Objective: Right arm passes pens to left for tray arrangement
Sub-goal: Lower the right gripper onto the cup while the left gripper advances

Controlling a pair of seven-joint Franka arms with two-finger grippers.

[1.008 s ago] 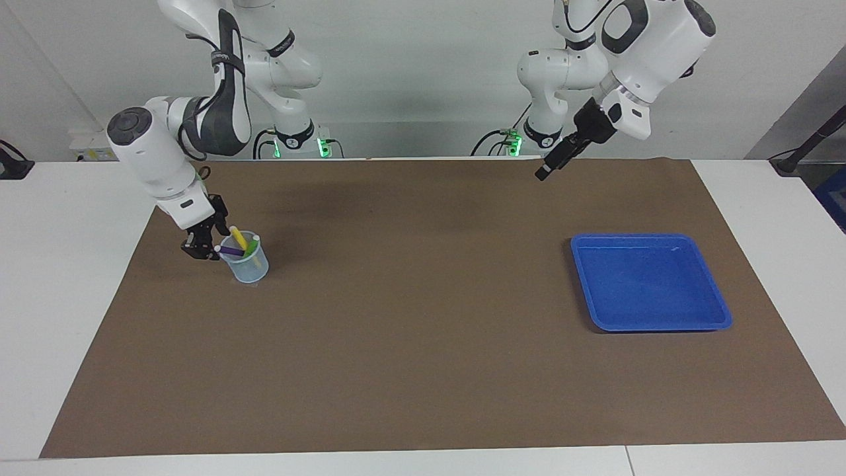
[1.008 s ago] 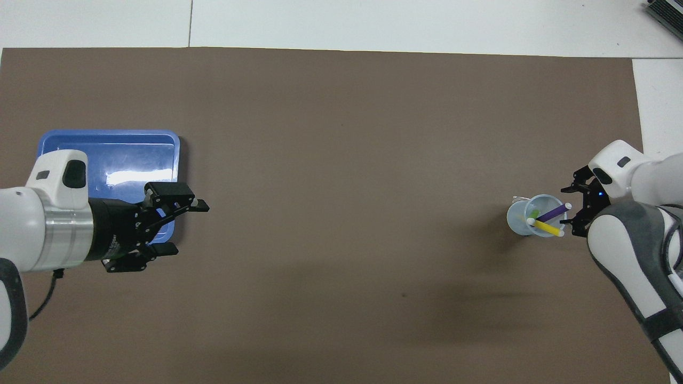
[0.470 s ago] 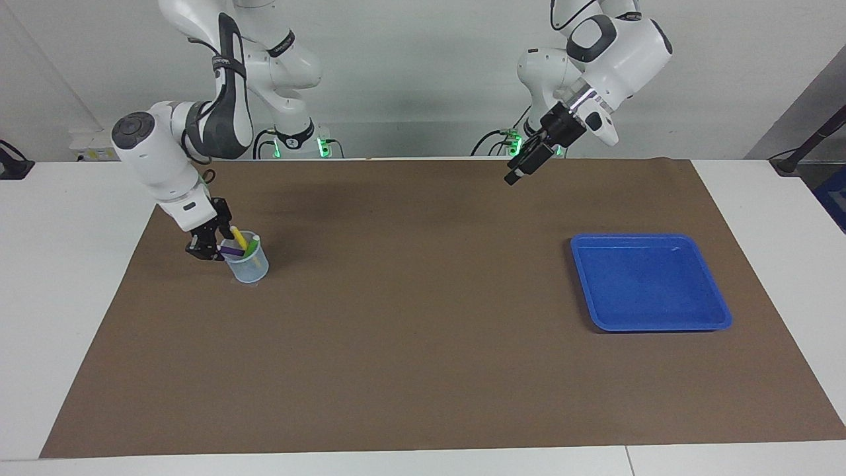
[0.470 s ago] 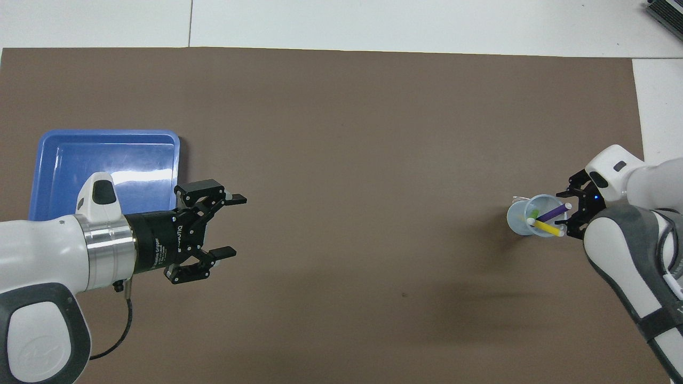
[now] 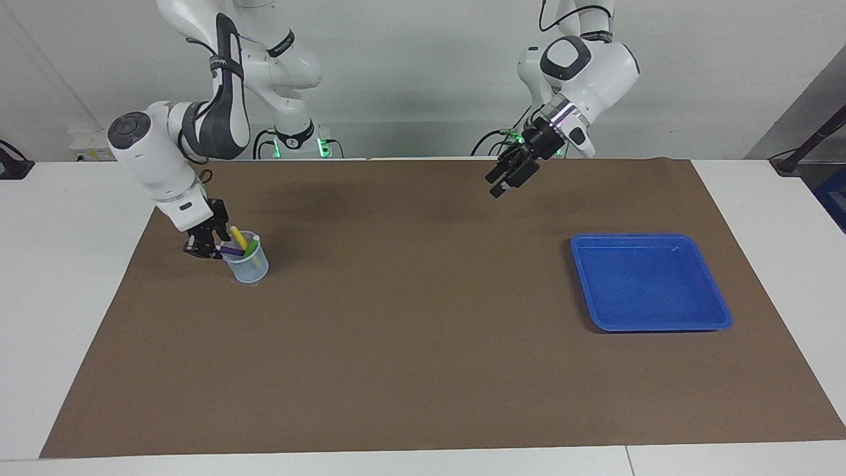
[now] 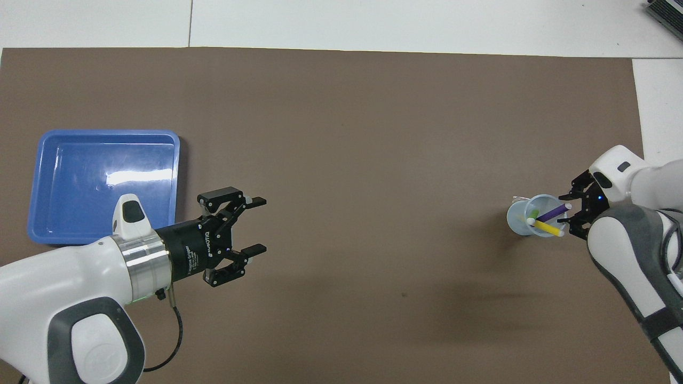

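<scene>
Your three slim pens, purple point(image 6: 552, 212), green point(image 6: 533, 214) and yellow point(image 6: 546, 228), stand slanted in a clear round cup point(image 5: 249, 266) on the matte brown mat point(image 5: 423, 357), at the right arm's end, whitish ends up. The right gripper point(image 5: 210, 242) hangs at their tops, fingers apart around the purple one. The left gripper point(image 6: 258, 224) hovers over bare mat beside the glossy blue tray point(image 5: 717, 311), fingers spread.

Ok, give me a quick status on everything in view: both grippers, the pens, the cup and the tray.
Left gripper: open, holding nothing, up over the bare mat.
Right gripper: at the cup's rim, around the purple pen's top end; a firm grip not clear.
Purple pen: leaning in the cup.
Yellow pen: leaning in the cup.
Green pen: in the cup, mostly hidden.
Cup: upright on the mat.
Tray: empty, flat on the mat.
</scene>
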